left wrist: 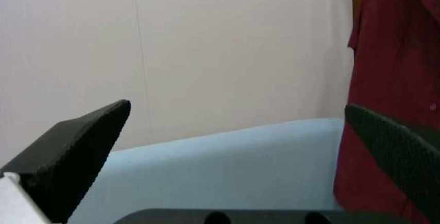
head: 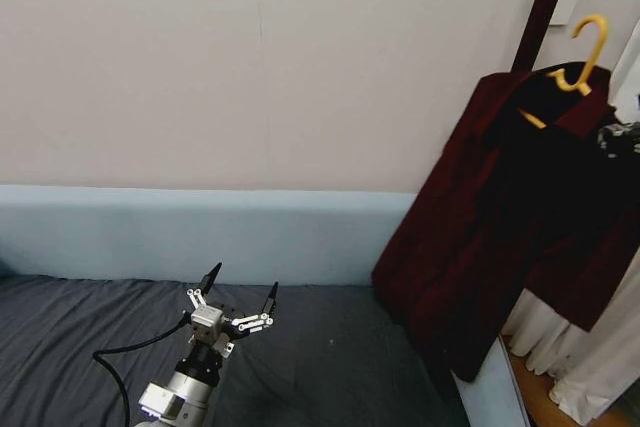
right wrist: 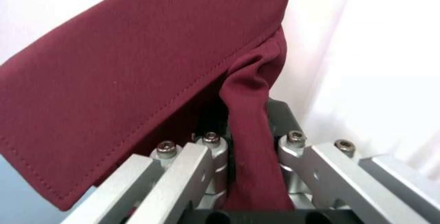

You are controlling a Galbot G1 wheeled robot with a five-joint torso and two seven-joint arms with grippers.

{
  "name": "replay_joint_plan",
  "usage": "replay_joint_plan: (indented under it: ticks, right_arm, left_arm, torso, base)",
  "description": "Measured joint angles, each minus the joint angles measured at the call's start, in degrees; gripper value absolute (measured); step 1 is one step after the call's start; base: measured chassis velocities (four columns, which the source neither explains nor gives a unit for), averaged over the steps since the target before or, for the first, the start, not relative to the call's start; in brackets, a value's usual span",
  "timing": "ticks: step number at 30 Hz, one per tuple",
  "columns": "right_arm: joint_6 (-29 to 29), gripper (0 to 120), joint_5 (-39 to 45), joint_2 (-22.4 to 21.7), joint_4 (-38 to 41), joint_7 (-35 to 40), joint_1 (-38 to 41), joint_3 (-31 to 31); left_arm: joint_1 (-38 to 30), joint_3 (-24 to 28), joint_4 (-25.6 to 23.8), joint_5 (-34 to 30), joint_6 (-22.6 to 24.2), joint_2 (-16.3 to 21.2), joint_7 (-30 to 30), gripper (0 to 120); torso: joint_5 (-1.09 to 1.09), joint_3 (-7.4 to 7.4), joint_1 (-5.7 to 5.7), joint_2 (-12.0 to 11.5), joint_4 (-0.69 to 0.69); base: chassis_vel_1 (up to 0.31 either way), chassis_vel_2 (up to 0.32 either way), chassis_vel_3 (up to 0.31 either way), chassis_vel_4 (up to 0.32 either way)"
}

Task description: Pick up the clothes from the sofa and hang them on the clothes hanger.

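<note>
A dark red garment (head: 480, 247) hangs from a yellow hanger (head: 585, 47) at the right, and its hem reaches down past the sofa's end. In the right wrist view a fold of that garment (right wrist: 103, 95) runs between the metal links of my right gripper (right wrist: 249, 136), which is shut on the fabric. My left gripper (head: 243, 287) hovers low over the dark grey sofa seat (head: 330, 367), open with nothing between its black fingers (left wrist: 75, 152). The left wrist view faces the pale wall and the garment's edge (left wrist: 399, 54).
The sofa has a light blue backrest (head: 200, 232) against a plain wall. A dark wooden rack post (head: 545, 7) rises behind the hanger. White fabric (head: 590, 367) hangs at the lower right over a wooden floor, and my right gripper shows at the right edge.
</note>
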Motion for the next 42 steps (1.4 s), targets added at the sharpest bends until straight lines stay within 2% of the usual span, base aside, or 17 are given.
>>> replay_joint_plan:
  ticks: [7, 11, 20, 23, 26, 27, 31, 32, 35, 40, 42]
  right_arm:
    - [0.98, 6, -12.17, 5.23, -9.9, -3.37, 4.17, -3.62]
    - [2.34, 6, -20.02, 10.72, -18.22, -7.43, 10.91, -9.82]
    - [6.36, 6, -29.32, 18.32, -28.27, -11.61, 23.17, -20.55]
    - [6.79, 6, -31.03, 19.38, -29.33, -12.07, 25.88, -22.74]
    - [4.88, 6, -33.48, 21.17, -31.2, -12.07, 34.59, -29.43]
    - [4.88, 6, -33.48, 21.17, -31.2, -12.07, 34.59, -29.43]
    - [2.07, 6, -35.11, 22.17, -33.98, -11.99, 45.94, -39.4]
    - [2.07, 6, -35.11, 22.17, -33.98, -11.99, 45.94, -39.4]
    - [1.31, 6, -35.8, 24.44, -37.66, -12.05, 53.23, -46.08]
    - [0.9, 6, -38.23, 26.63, -39.76, -11.75, 57.36, -49.54]
    - [-0.02, 6, -39.16, 29.01, -41.7, -9.63, 60.47, -52.02]
  left_arm:
    - [0.1, -0.5, -0.86, -0.05, 1.73, 0.49, -0.4, 103]
    - [0.4, -0.8, -1.26, -0.05, 2.64, 0.38, -0.64, 100]
    - [0.54, -0.98, -0.84, 0.04, 2.88, 0.07, -1.09, 100]
    - [0.55, -1.1, -0.67, 0.02, 2.89, 0.18, -1.3, 100]
    - [0.52, -1.5, -0.18, -0.02, 2.84, 0.45, -2.14, 100]
    - [0.52, -1.5, -0.18, -0.02, 2.84, 0.45, -2.14, 100]
    - [0.69, -1.62, 0.29, 0.0, 1.98, 0.38, -2.86, 100]
    - [0.69, -1.62, 0.29, 0.0, 1.98, 0.38, -2.86, 100]
    - [0.51, -1.4, 0.63, 0.13, 1.81, 0.31, -2.94, 100]
    - [0.41, -1.23, 0.65, 0.56, 1.81, -0.02, -2.94, 100]
    - [0.52, -1.25, 0.65, 1.12, 1.76, -0.26, -2.95, 100]
  torso:
    - [0.0, 0.0, 0.0, 0.0, -0.01]
    - [0.0, 0.0, 0.0, 0.0, -0.03]
    - [0.0, 0.02, 0.01, -0.01, 0.02]
    - [0.0, 0.02, 0.0, -0.01, 0.02]
    - [-0.04, 0.0, 0.0, 0.0, 0.0]
    - [-0.04, 0.0, 0.0, 0.0, 0.0]
    - [-0.04, 0.0, 0.0, 0.0, -0.02]
    - [-0.04, 0.0, 0.0, 0.0, -0.02]
    - [-0.02, 0.0, 0.0, 0.0, -0.02]
    - [-0.04, 0.0, 0.0, 0.0, 0.0]
    - [-0.03, 0.0, 0.0, 0.0, 0.0]
  base:
    - [0.0, 0.0, 0.0, 0.0]
    - [0.0, 0.0, 0.0, 0.0]
    - [0.0, 0.0, 0.0, 0.0]
    - [0.0, 0.0, 0.0, 0.0]
    - [0.0, 0.0, 0.0, 0.0]
    - [0.0, 0.0, 0.0, 0.0]
    - [0.0, 0.0, 0.0, 0.0]
    - [0.0, 0.0, 0.0, 0.0]
    - [0.0, 0.0, 0.0, 0.0]
    - [0.0, 0.0, 0.0, 0.0]
    - [0.0, 0.0, 0.0, 0.0]
